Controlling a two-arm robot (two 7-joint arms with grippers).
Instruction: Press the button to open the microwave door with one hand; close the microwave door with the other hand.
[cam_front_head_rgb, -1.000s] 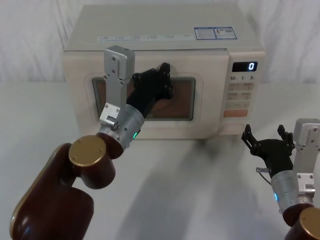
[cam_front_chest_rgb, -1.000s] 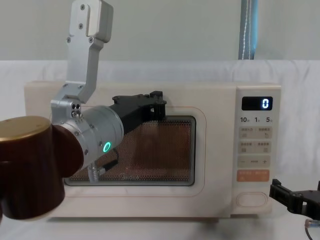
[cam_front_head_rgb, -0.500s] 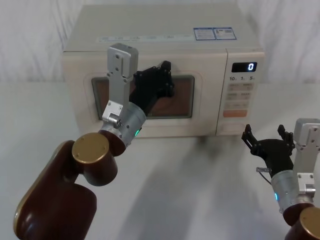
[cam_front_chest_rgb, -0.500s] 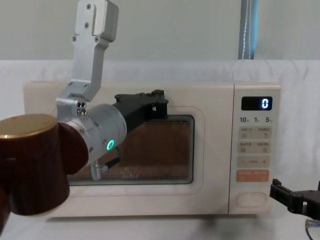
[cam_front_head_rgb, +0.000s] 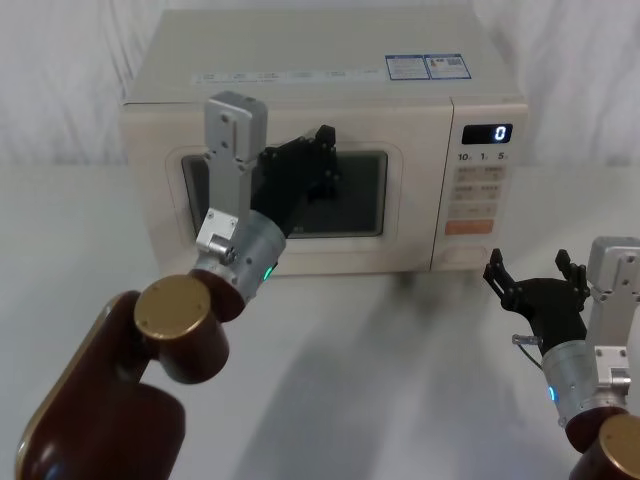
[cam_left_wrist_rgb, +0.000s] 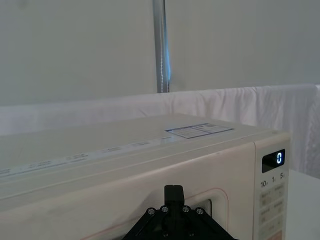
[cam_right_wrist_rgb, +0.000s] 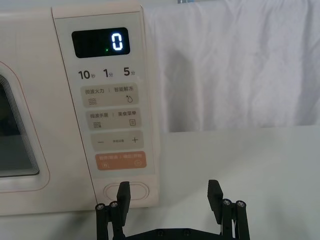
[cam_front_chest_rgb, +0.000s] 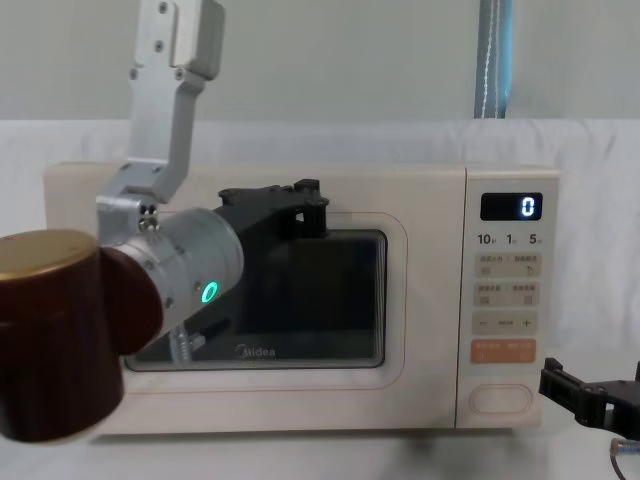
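Door (cam_front_chest_rgb: 300, 340) looks shut, left end effector (cam_front_chest_rgb: 300, 208) pressed against it, fingers closed; right end effector (cam_right_wrist_rgb: 169, 200), spread open, parked below the button (cam_right_wrist_rgb: 126, 191).

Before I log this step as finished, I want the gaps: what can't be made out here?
- Left gripper fingertips: whether they touch the door is hidden by its own body in the head and chest views, and not clear in the left wrist view.
- Door window, left part: covered by the left arm in the chest view.
- Panel key labels: too small to read in the head view.
- Right gripper: base cut off in the right wrist view.
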